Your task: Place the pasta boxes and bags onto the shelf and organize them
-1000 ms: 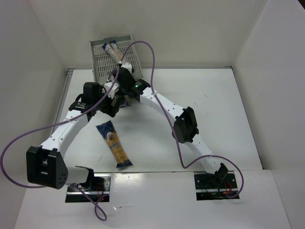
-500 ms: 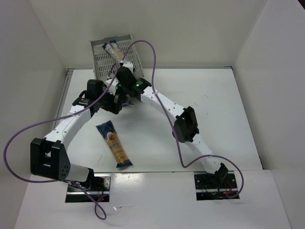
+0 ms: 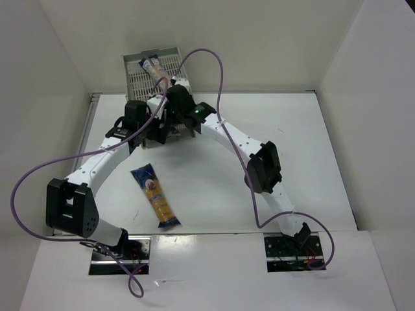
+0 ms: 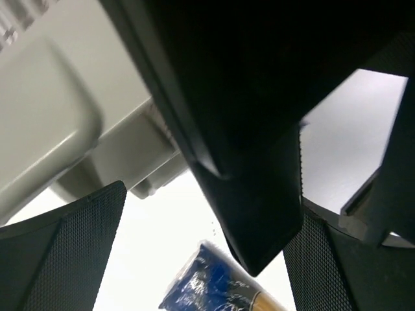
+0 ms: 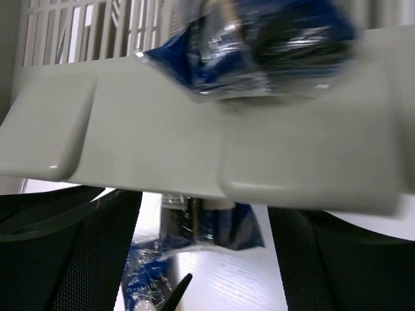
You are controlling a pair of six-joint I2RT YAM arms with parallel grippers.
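- Bag (image 3: 154, 67) lies slantwise in the shelf's (image 3: 137, 91) top tray, its blue end resting on the front rim.
- Second bag (image 3: 156, 195) lies on the table (image 3: 311, 162), well apart from the shelf.
- Right gripper (image 5: 207, 246) is released and faces that rim.
- Left gripper (image 4: 207, 253) is spread wide, just beside it.
- Shelf stands at the table's far edge.
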